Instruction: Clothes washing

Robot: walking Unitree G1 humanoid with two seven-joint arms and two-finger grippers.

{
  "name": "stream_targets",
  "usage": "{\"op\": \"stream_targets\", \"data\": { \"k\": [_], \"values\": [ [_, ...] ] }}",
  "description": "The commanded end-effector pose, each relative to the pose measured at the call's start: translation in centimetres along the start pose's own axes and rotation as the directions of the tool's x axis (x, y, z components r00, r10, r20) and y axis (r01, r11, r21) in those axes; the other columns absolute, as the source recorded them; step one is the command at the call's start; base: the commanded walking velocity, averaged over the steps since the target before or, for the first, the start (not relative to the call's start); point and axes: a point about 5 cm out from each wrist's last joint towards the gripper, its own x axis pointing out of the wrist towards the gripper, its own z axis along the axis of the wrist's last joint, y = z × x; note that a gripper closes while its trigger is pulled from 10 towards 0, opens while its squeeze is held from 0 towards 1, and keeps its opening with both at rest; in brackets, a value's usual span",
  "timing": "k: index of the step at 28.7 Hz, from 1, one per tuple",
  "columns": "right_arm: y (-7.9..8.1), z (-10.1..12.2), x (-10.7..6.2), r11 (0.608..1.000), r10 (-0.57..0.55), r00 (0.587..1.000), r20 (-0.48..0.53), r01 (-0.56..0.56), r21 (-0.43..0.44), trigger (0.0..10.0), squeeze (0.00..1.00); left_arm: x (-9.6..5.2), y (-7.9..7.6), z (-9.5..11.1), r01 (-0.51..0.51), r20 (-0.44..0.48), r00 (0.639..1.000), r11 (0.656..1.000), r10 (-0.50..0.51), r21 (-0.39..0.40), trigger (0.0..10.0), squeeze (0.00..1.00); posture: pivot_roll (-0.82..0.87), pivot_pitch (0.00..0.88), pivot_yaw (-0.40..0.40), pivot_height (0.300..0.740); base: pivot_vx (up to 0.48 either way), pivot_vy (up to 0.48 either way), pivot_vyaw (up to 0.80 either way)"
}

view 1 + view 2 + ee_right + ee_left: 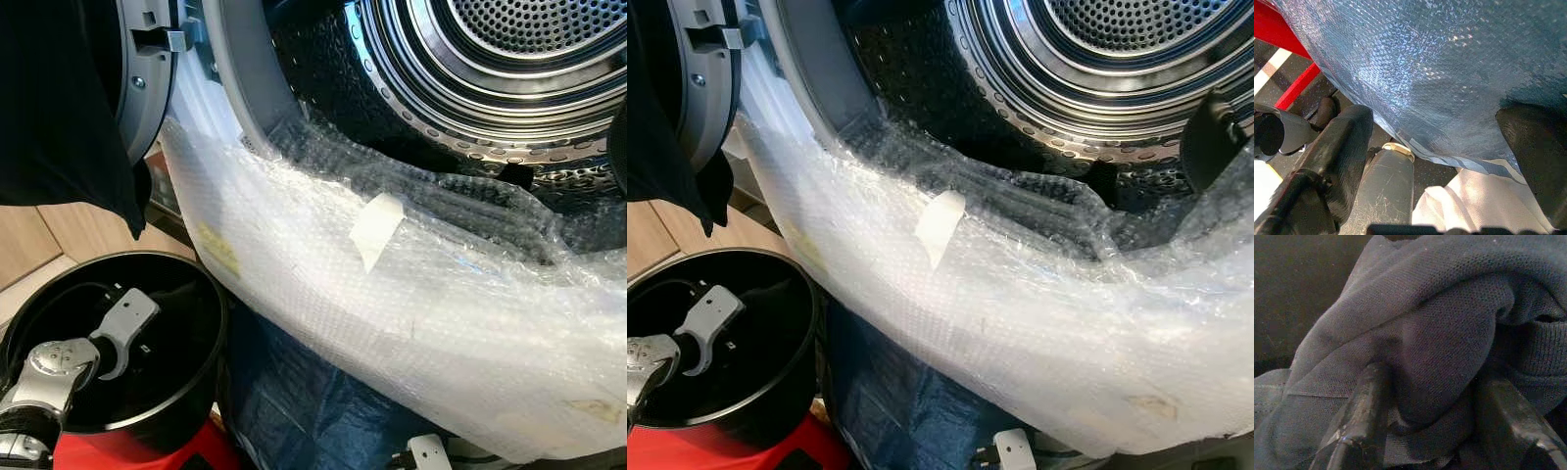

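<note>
- Left gripper (1425,431) first: its two black fingers (1359,426) are open around a bunched fold of a dark navy garment (1440,333), one finger on each side of the wad.
- Up close in the wrist view, that garment shows a fine pique knit with a ribbed band along one edge, and it's folded over itself in thick soft rolls.
- From the head views, the silver left arm (59,367) reaches down into a round black bucket (201,372) at lower left, so that's where the garment sits, dark against the dark interior.
- Above the bucket, a black cloth (59,108) hangs at the upper left, draped in front of the open washer door (147,88).
- Moving right, bubble wrap (411,323) is spread over the lower lip of the washing machine opening, with a strip of pale tape (375,227) stuck on it.
- Behind it is the perforated steel drum (490,59), shiny and ringed.
- Below the wrap, a blue tarp (294,401) covers the machine's front.
- Right gripper (1440,142) is down low beside that blue tarp, fingers spread wide apart with nothing between them; a red frame (1288,39) shows nearby.
</note>
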Motion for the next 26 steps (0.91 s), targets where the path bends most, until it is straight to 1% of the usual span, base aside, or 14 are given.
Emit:
{"op": "stream_targets", "data": {
  "k": [1,13,26],
  "values": [
    [-1.33,-0.09,-0.39,0.999,-0.044,0.999,0.002,0.044,0.002,10.0,0.00,0.17,-0.24,-0.15,0.008,-0.009,1.000,1.000,-0.008,0.001,0.0,0.00,0.05,0.057,-0.166,0.740,0.000,0.000,0.00],
    [-1.14,-0.43,-0.40,0.999,-0.041,0.999,-0.004,0.041,-0.005,10.0,0.00,0.45,-0.37,-0.11,-0.031,0.010,0.999,1.000,0.031,0.000,0.0,0.00,0.06,0.004,-0.160,0.740,0.000,0.000,0.00],
    [-0.91,-0.27,-0.31,0.999,-0.040,0.999,0.005,0.040,0.009,10.0,0.00,0.98,-0.82,0.14,-0.042,0.030,0.999,0.999,0.042,-0.012,0.0,0.00,0.05,0.017,-0.154,0.740,0.000,0.000,0.00]
  ]
}}
